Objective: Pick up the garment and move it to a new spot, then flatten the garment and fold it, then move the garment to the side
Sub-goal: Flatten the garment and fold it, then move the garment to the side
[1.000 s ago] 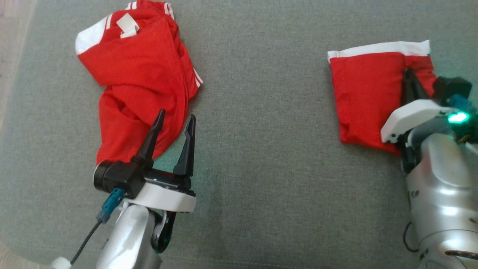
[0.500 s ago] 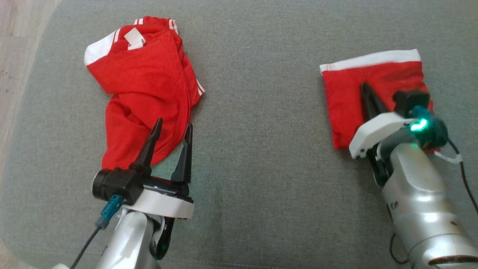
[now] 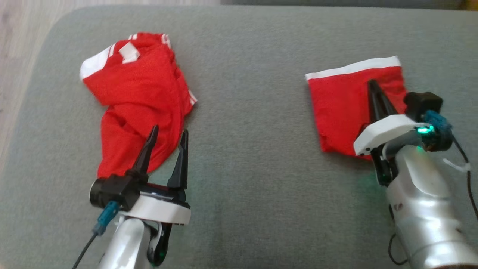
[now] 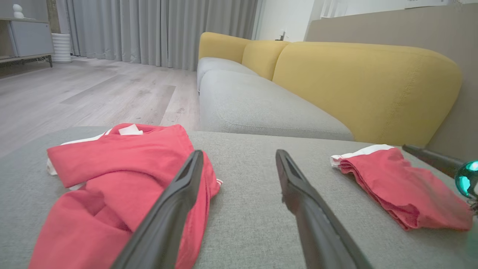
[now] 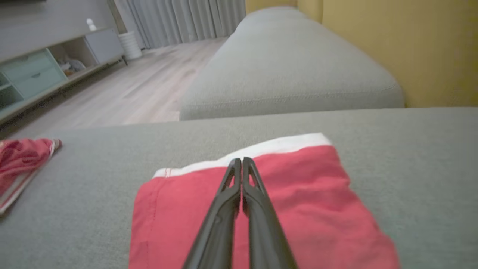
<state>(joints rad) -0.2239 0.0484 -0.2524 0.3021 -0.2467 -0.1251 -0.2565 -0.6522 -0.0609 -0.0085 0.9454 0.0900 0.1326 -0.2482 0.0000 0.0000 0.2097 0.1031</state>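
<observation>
Grey fabric cushion (image 3: 254,112): left gripper (image 3: 169,129), jaws spread, at crumpled red-and-white garment (image 3: 138,101); right gripper (image 3: 371,84), closed empty, over folded red cloth (image 3: 343,108), which a sweep could unfold.

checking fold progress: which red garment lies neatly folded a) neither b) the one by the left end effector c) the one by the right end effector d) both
c: the right garment, beneath the shut right end effector, lies as a flat rectangle; the left garment, by the open left end effector, is crumpled.
</observation>
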